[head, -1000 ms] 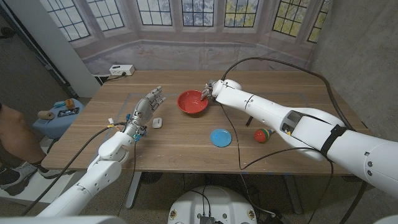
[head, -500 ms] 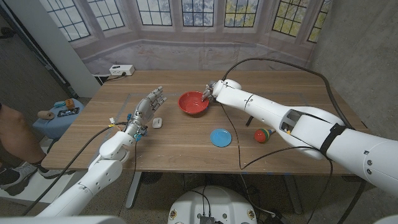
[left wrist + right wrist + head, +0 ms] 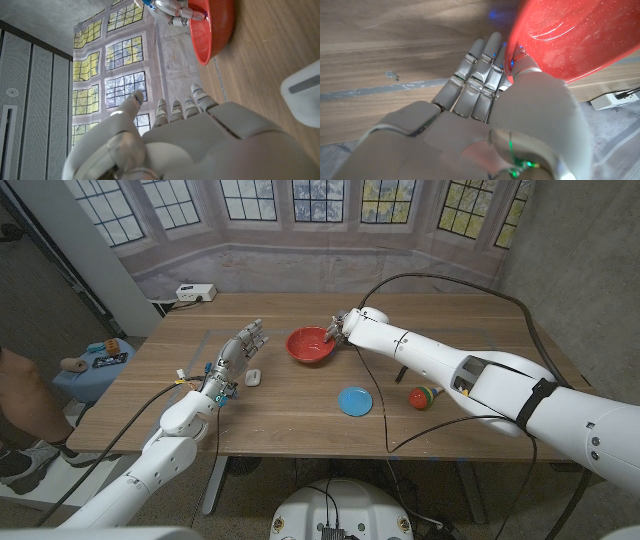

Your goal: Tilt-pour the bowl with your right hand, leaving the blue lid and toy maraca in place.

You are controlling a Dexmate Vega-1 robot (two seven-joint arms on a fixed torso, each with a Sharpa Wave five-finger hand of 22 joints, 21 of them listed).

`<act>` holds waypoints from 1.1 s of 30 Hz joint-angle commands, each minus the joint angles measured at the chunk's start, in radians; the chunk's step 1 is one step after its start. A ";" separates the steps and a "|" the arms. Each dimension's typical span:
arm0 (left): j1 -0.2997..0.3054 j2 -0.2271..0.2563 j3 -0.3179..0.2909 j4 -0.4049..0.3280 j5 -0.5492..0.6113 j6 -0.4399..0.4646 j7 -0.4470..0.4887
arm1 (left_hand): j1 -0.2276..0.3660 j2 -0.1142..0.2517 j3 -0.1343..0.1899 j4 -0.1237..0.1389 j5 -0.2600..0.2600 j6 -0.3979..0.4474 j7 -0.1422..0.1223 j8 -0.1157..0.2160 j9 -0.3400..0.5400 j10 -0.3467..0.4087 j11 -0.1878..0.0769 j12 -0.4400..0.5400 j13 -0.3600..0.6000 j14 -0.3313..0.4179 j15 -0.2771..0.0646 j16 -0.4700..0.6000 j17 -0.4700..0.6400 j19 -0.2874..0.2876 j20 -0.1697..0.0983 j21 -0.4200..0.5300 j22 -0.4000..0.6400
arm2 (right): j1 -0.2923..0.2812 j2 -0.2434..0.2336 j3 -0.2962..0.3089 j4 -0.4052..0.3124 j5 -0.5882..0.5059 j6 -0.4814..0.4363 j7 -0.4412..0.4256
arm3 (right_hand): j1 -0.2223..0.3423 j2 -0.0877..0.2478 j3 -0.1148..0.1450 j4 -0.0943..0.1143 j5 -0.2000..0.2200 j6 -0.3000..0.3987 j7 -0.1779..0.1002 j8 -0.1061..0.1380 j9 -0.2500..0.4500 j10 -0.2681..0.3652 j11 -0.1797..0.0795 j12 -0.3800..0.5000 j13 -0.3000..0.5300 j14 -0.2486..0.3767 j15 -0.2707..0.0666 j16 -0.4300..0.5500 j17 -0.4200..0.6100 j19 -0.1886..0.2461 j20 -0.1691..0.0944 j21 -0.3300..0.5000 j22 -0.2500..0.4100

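A red bowl (image 3: 310, 345) sits on the wooden table (image 3: 300, 405) at the far middle, its rim slightly tipped. My right hand (image 3: 337, 326) grips the bowl's right rim, thumb inside the bowl (image 3: 570, 35) and fingers (image 3: 480, 75) under its outside wall. The bowl (image 3: 212, 27) also appears in the left wrist view with the right hand (image 3: 172, 7) on its rim. A blue lid (image 3: 354, 401) lies flat nearer the front, and a toy maraca (image 3: 423, 396) lies to its right. My left hand (image 3: 232, 358) stands open at the table's left, fingers spread, holding nothing.
A small white device (image 3: 253, 377) lies beside my left hand. A white power strip (image 3: 195, 292) sits at the far left corner. Black cables (image 3: 450, 290) arc over the table's right side. A person's leg (image 3: 20, 395) shows at the left edge.
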 commanded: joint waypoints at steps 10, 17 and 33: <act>0.012 0.006 0.001 -0.016 0.002 -0.003 0.001 | -0.100 -0.114 -0.004 0.000 0.005 0.006 -0.002 0.002 0.005 0.003 0.006 0.003 0.003 0.000 -0.001 0.003 0.002 0.005 0.005 0.003 0.004 | -0.005 -0.035 -0.016 -0.069 0.005 -0.034 0.028 | -0.037 -0.009 -0.020 0.001 0.004 -0.070 0.025 -0.020 -0.003 -0.060 0.021 -0.028 -0.010 -0.062 0.012 -0.031 -0.005 -0.040 0.021 -0.017 0.001; 0.011 0.008 0.003 -0.023 0.010 -0.002 0.006 | -0.100 -0.114 -0.004 0.000 0.005 0.016 -0.002 0.006 0.005 0.001 0.009 0.002 0.003 -0.001 0.002 0.002 0.002 0.005 0.011 0.003 0.005 | -0.004 -0.046 -0.018 -0.082 0.009 -0.037 0.040 | -0.053 -0.017 -0.028 -0.001 0.007 -0.118 0.038 -0.028 -0.006 -0.101 0.038 -0.049 -0.021 -0.096 0.031 -0.046 -0.013 -0.061 0.031 -0.027 0.000; 0.010 0.010 0.007 -0.033 0.016 -0.002 0.010 | -0.097 -0.117 -0.005 -0.003 0.005 0.031 0.002 0.010 0.006 0.001 0.010 0.002 0.003 -0.002 0.003 0.002 0.001 0.008 0.004 0.004 0.005 | -0.009 -0.072 -0.012 -0.122 0.017 -0.051 0.048 | -0.071 -0.027 -0.029 -0.012 0.016 -0.221 0.068 -0.027 -0.013 -0.225 0.098 -0.114 -0.051 -0.206 0.077 -0.078 -0.061 -0.119 0.073 -0.063 -0.002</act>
